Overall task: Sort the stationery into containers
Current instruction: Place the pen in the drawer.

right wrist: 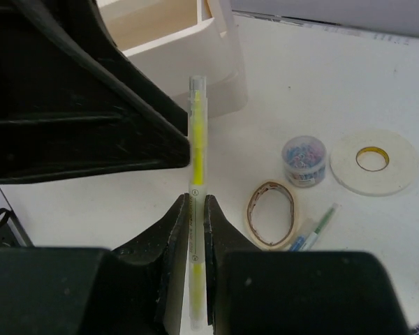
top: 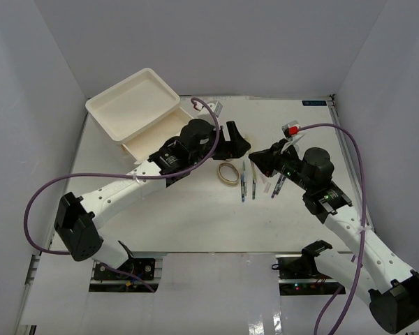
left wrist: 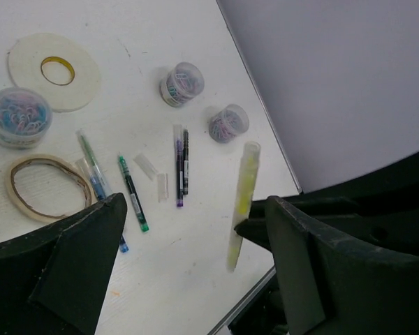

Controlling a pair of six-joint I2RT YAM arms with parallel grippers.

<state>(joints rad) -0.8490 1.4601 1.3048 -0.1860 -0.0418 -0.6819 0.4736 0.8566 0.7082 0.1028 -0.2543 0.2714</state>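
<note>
Above mid-tabletop (top: 195, 216), item in hand: slim clear-plastic highlighter with a yellow core (right wrist: 196, 132), off the surface, between the two tools, right of the drawers.
Right tool (right wrist: 196, 202): clenched on the highlighter near its middle; the barrel juts out on both sides.
Left tool (left wrist: 195, 216): released, jaws wide, one on either side of the free barrel. Contact cannot be told.
Container: boxy white plastic drawer unit with a shallow tray top (top: 133, 105), far left. One drawer looks pulled out.
On tabletop: wide white tape ring (left wrist: 54, 71), thin beige tape ring (left wrist: 12, 187), three small clear jars of coloured clips (left wrist: 17, 117), and several thin pens (left wrist: 134, 202) lying near the middle.
Step (judged): looks like a hand-over from right to left, on the way to the drawers.
Handling (judged): light, stiff, smooth round barrel. Likely slippery, and apt to pivot in a narrow pinch.
Hold point (judged): free barrel, clear of the right tool, jaws square across it.
</note>
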